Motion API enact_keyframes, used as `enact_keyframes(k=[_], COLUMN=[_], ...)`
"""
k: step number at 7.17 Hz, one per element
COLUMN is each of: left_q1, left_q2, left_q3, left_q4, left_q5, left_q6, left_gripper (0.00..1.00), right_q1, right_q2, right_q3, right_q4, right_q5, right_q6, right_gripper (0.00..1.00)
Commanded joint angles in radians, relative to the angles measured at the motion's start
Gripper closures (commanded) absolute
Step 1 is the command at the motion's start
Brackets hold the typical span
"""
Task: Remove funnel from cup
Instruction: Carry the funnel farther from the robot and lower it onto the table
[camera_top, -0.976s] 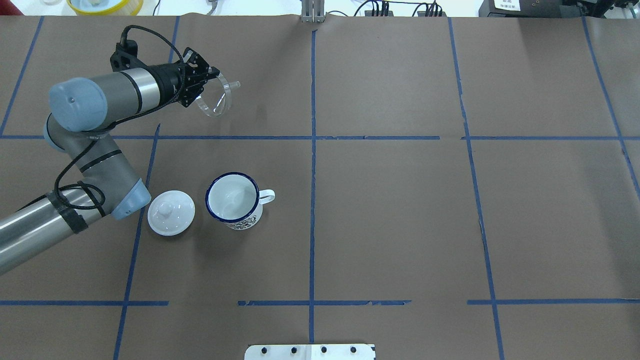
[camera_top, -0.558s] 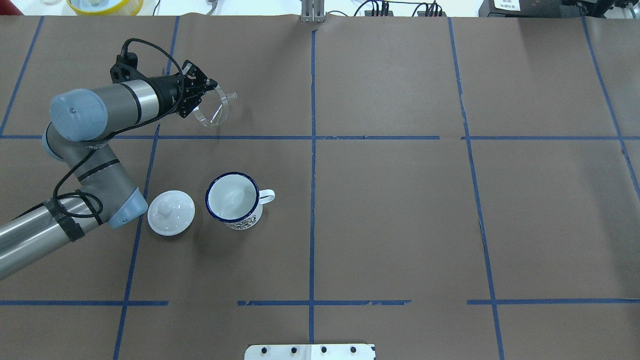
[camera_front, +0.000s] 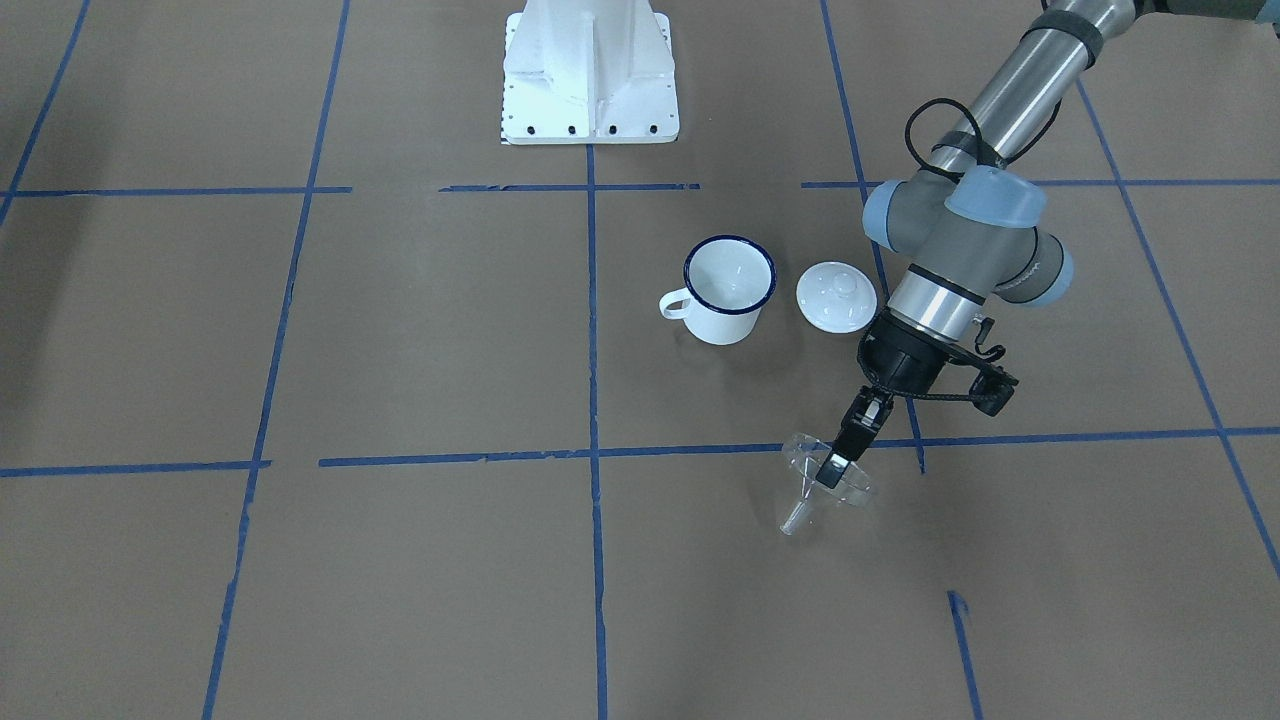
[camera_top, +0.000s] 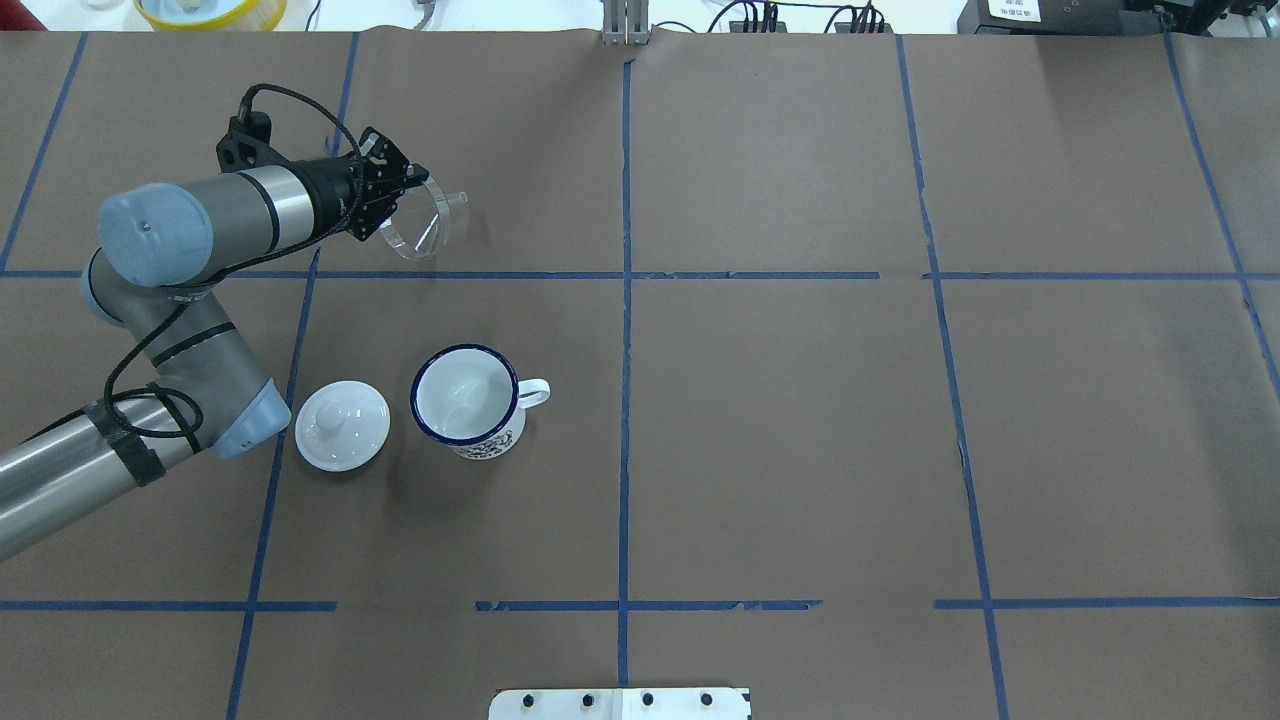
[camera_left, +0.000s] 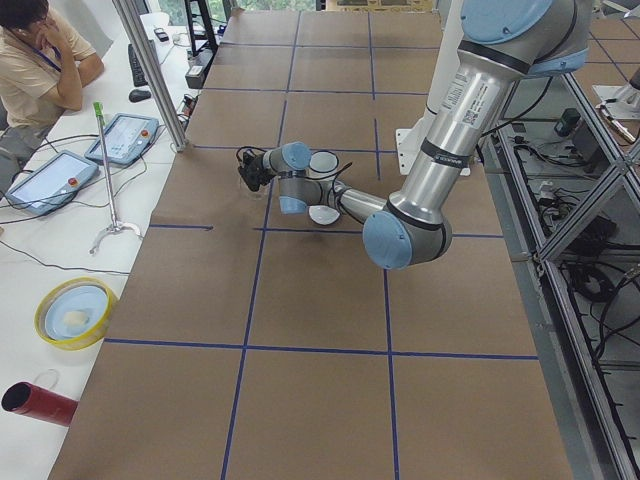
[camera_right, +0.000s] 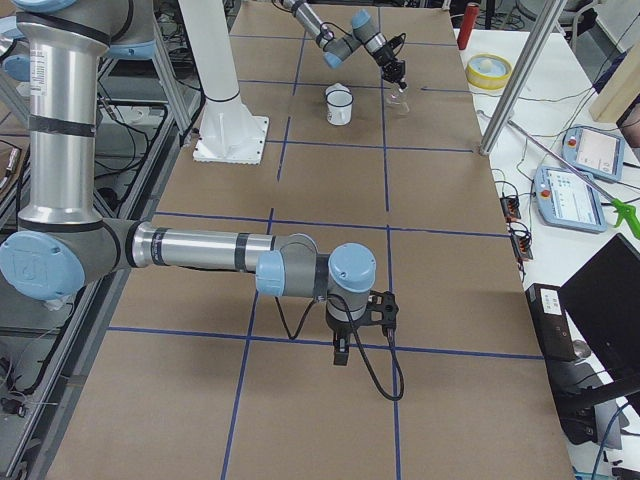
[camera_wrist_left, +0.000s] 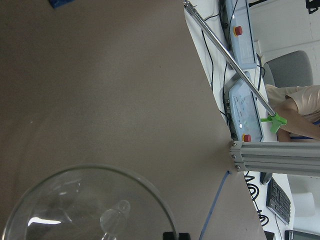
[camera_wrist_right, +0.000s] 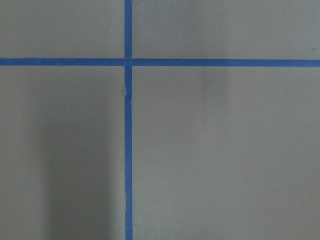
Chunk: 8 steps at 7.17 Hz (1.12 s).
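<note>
The clear plastic funnel (camera_top: 425, 226) is out of the cup and tilted on its side, spout pointing away from the arm. My left gripper (camera_top: 408, 190) is shut on the funnel's rim and holds it low over the table, far from the cup. In the front-facing view the funnel (camera_front: 822, 482) hangs below the left gripper (camera_front: 831, 468), spout close to the paper. The left wrist view shows the funnel's rim and spout (camera_wrist_left: 90, 210). The white mug with a blue rim (camera_top: 466, 400) stands upright and empty. My right gripper (camera_right: 341, 350) shows only in the right side view; it is open.
A white round knobbed lid (camera_top: 342, 425) lies just left of the mug, near the left arm's elbow (camera_top: 250, 410). Blue tape lines cross the brown paper (camera_top: 800, 430). The robot's base plate (camera_front: 590, 75) is at the near edge. Operator desks lie beyond the far edge.
My left gripper has lowered with the funnel toward the table and drawn slightly back to the left. The mug and the lid have not moved.
</note>
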<state>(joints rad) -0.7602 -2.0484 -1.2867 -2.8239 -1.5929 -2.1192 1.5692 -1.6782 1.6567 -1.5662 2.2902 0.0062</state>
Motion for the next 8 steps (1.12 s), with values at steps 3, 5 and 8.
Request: enact_keyframes(k=[3, 5, 8], left_q1=[-0.010, -0.008, -0.013], left_q2=[-0.007, -0.024, -0.024], left_q3=[0.052, 0.084, 0.083], left_q4=[-0.045, -0.046, -0.055], left_q5=[0.045, 0.045, 0.047], left_q6=[-0.002, -0.002, -0.001], left_gripper=[1.00, 1.00, 0.00], right_q1=[0.000, 0.000, 0.000], right_q2=[0.000, 0.000, 0.000], right_q3=[-0.002, -0.002, 0.000], right_q4=[0.000, 0.000, 0.000], right_q5=[0.000, 0.000, 0.000], right_q6=[0.000, 0.000, 0.000], right_gripper=[0.00, 0.00, 0.00])
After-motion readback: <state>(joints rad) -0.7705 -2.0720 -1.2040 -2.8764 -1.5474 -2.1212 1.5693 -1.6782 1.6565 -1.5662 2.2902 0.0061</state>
